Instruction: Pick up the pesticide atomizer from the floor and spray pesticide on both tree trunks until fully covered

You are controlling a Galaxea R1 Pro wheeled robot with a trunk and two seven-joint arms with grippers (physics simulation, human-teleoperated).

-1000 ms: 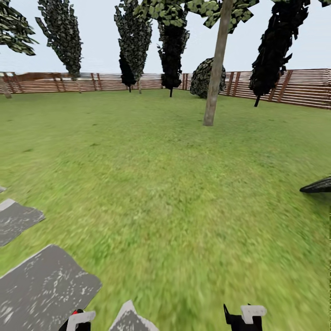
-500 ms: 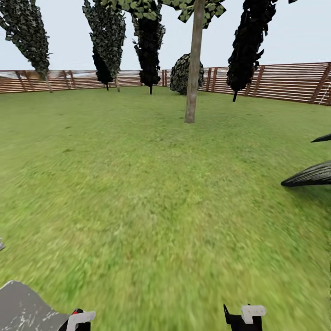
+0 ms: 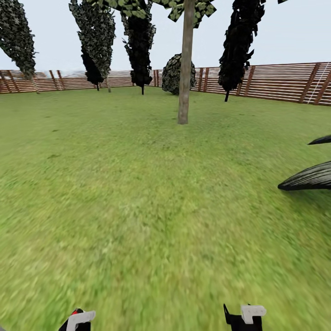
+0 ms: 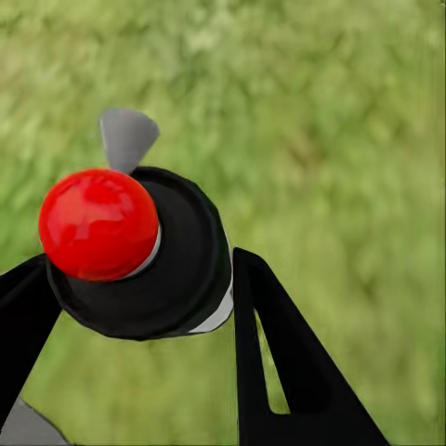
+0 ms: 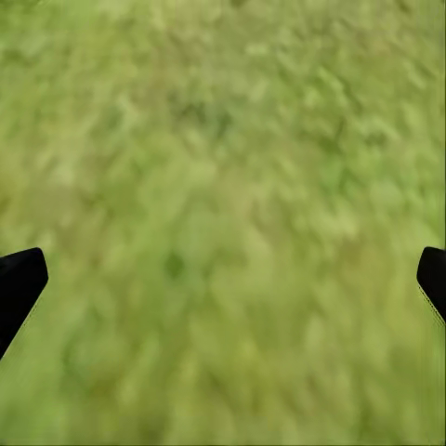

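Head view: the robot is facing open lawn (image 3: 151, 202), blurred in the foreground. One tree trunk (image 3: 184, 69), bare and grey-brown, is standing well ahead near centre, its green leaves (image 3: 184, 5) showing only at the top edge. Dark narrow cypress-like trees (image 3: 138, 41) and a rounded bush (image 3: 174, 73) are lining a brown slatted fence (image 3: 276, 82) behind it. Dark fronds (image 3: 307, 177) are poking in from the right edge. At the bottom edge, the left gripper (image 3: 76, 321) and the right gripper (image 3: 242, 317) are just showing over the grass.

Left wrist view: the left gripper (image 4: 139, 307) is clamping the pesticide atomizer (image 4: 149, 255) between its black fingers (image 4: 279, 362), which are pressing against both sides of the black body. The atomizer's red cap (image 4: 98, 223) is pointing toward the camera and a small grey nozzle (image 4: 125, 137) is sticking out past it. Grass is lying beneath.

Right wrist view: the right gripper (image 5: 223, 279) is holding nothing; its fingertips (image 5: 19, 283) are spread wide, sitting at opposite edges over blurred grass.
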